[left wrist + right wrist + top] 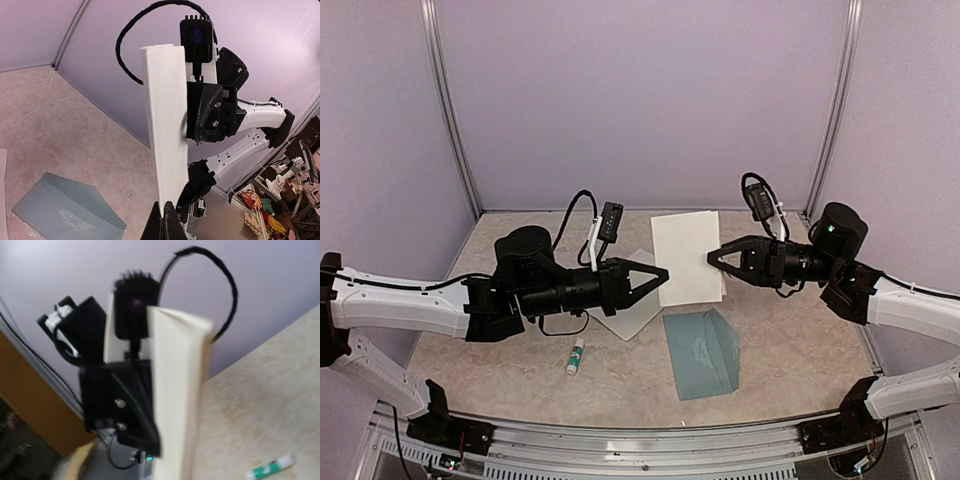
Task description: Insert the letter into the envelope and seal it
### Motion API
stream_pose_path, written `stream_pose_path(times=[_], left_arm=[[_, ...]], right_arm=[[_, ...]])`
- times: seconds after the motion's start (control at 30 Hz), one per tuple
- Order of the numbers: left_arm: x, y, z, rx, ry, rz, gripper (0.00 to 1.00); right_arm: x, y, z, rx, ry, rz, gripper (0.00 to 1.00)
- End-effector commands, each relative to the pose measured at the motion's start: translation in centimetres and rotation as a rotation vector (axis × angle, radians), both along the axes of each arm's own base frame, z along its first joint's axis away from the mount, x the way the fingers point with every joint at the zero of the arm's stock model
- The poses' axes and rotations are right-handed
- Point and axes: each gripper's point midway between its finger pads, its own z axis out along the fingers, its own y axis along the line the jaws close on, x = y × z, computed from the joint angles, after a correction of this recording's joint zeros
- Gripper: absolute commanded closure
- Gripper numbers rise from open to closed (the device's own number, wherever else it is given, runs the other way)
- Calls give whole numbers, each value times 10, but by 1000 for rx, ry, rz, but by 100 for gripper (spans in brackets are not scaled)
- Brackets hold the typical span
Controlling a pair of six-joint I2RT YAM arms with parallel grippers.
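Holding the letter [685,250] up off the tabletop [790,340] between my two arms was the step in hand, as I judged it; nothing had gone into the envelope [705,352] yet. My left tool [663,272] was clamped shut on the sheet's left edge; in the left wrist view the pale paper rose edge-on from my fingertips [172,227]. My right tool [712,257] sat at the opposite edge with its tips at the paper; whether it had bitten onto the sheet or only bracketed it I could not tell, the right wrist view being blurred. The letter hung over the middle of the tabletop, a little toward the far edge, touching nothing but my tools.

The envelope lay flat toward the near edge, slightly right of the middle, apart from both tools; its flap looked open, though I could not tell which way its mouth faced. A glue stick [577,355] lay near the near edge, left of the middle; another white sheet [625,318] lay under my left arm.

The next move, I reckoned, called for my right tool to close on the sheet and my left to let go; then bringing the sheet down with the right alone toward the envelope's mouth without buckling it; it might need folding first, since it looked broad beside the envelope. Something would have to steady the envelope too, or it would slide; sealing came last.
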Motion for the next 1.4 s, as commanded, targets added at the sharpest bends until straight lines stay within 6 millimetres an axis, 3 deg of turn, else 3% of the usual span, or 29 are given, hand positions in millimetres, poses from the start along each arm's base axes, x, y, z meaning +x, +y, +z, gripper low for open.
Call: stream_pose_path(times=[0.0, 0.03, 0.1, 0.2, 0.27, 0.43, 0.63, 0.93, 1.2, 1.37], left_arm=[[-1, -7, -1, 20, -14, -17, 100], [0, -7, -3, 25, -10, -15, 100], [2, -8, -9, 40, 4, -3, 96], [19, -4, -29, 89, 67, 88, 61], [32, 0, -48, 136, 131, 148, 47], [51, 4, -102, 219, 322, 193, 42], [57, -10, -149, 294, 447, 195, 41], [60, -30, -208, 413, 572, 147, 39], [67, -24, -240, 484, 617, 127, 40], [66, -29, -253, 506, 628, 85, 46]], right_arm=[[-7, 2, 14, 38, -43, 27, 92], [-4, 2, 13, 36, -40, 11, 99], [9, 1, 7, 2, -14, -65, 100], [36, -3, -20, -133, 59, -215, 100], [51, -13, -48, -247, 129, -305, 100], [74, -59, -139, -520, 392, -477, 100], [70, -87, -193, -645, 538, -528, 100], [67, -104, -230, -771, 609, -567, 100], [70, -118, -255, -873, 629, -622, 100], [73, -122, -264, -910, 630, -641, 100]])
